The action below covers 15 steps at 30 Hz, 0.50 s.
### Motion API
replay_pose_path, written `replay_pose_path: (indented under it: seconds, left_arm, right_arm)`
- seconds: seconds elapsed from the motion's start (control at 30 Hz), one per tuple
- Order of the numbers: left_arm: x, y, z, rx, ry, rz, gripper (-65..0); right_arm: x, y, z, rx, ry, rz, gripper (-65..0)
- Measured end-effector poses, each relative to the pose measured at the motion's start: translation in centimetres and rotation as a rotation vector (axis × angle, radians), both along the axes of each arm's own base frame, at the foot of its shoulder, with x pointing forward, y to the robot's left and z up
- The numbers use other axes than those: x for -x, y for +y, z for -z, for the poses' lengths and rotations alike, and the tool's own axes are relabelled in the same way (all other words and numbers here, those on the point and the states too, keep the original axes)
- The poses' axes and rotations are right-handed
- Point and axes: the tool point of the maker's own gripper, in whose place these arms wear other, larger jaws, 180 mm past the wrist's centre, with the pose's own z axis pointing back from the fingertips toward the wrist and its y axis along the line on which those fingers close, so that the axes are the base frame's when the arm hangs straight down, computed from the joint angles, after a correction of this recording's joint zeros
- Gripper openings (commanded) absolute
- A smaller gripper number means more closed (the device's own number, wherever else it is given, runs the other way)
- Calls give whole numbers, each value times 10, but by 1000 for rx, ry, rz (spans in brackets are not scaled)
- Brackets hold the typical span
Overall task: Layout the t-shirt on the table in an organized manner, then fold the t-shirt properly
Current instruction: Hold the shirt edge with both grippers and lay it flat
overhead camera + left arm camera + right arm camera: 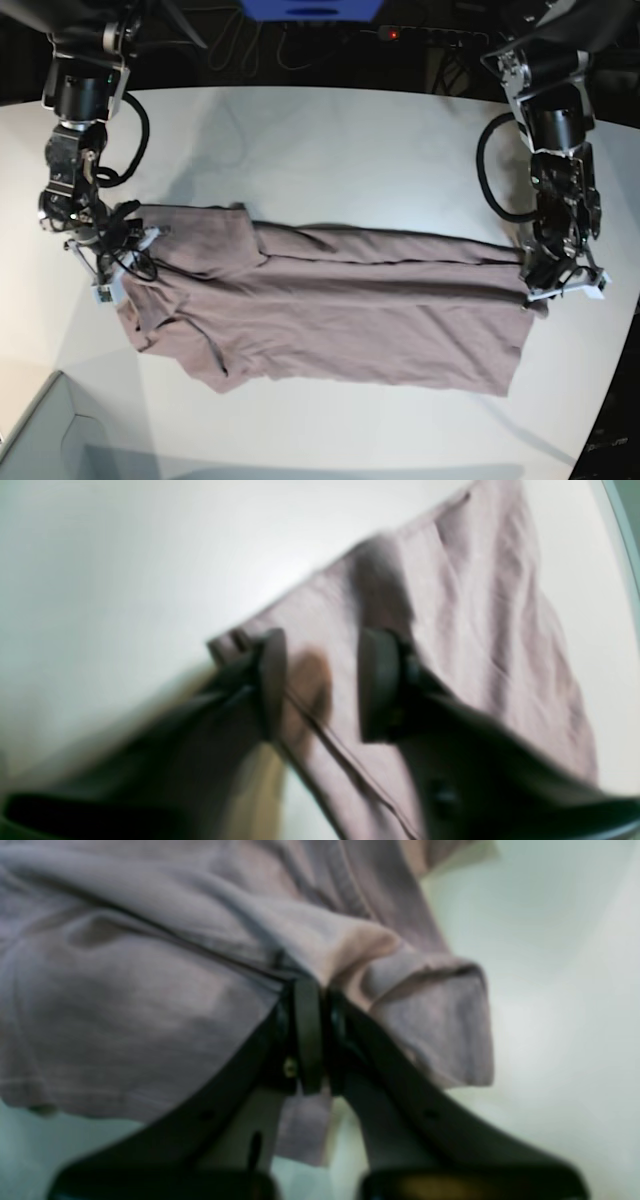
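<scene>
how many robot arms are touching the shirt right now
2. The right gripper is pinching cloth at the t-shirt's sleeve end, on the base view's left. The left gripper is at the opposite end, its jaws apart around the hem edge.

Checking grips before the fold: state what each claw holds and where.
Right claw is shut on the t-shirt, pinching a fold near a sleeve. Left claw straddles the shirt's edge with a gap showing; a hold cannot be told.
</scene>
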Motion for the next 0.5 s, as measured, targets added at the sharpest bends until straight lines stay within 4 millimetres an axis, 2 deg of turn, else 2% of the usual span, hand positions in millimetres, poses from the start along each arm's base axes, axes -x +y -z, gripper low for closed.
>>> replay_pose_path:
  seconds: [0.03, 0.07, 0.27, 0.37, 0.5]
  left_arm:
    - [0, 1, 0, 1, -1, -2, -622]
    - [0, 2, 0, -2, 0, -2, -650]
    - [1, 2, -1, -1, 2, -1, -648]
    - [6, 3, 3, -5, 12, -1, -611]
    - [12, 7, 7, -9, 25, -7, -476]
  right_arm:
    - [1, 0, 1, 0, 2, 0, -650]
    - [2, 0, 1, 1, 5, 0, -650]
    - [1, -1, 1, 1, 3, 0, -650]
    - [1, -1, 1, 1, 5, 1, -650]
    - [1, -1, 1, 1, 5, 1, -650]
